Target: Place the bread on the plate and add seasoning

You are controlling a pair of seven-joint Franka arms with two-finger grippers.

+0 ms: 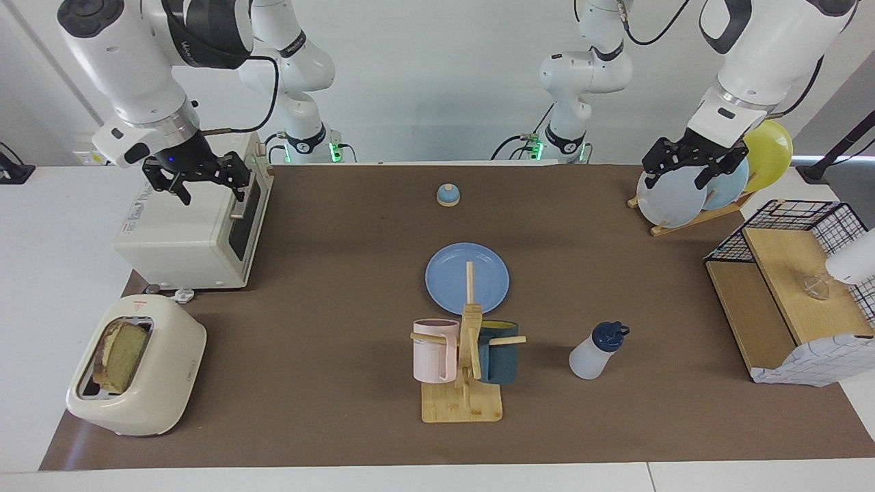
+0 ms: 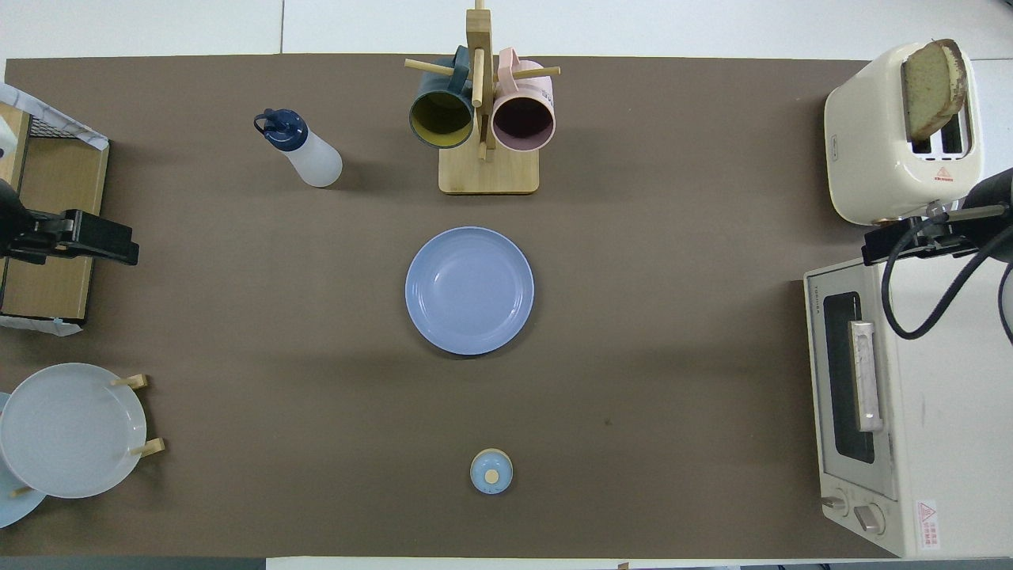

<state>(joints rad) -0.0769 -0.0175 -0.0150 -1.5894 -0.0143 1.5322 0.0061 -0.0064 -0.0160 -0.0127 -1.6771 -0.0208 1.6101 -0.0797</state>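
**Bread in toaster, both claws wide**

Bread [image 1: 122, 355] is standing in the toaster [image 1: 137, 374] at the lower left of the facing view. The plate [image 1: 467, 278] is lying at the centre of the table [image 1: 328, 273], with nothing on it. The seasoning [image 1: 597, 350] is standing at the lower right of the centre, beside the mug rack [image 1: 465, 362]. The right claw [image 1: 205, 179] is hanging wide over the oven [image 1: 195, 232] at the upper left. The left claw [image 1: 690, 164] is hanging wide over the plate rack [image 1: 683, 198] at the upper right.
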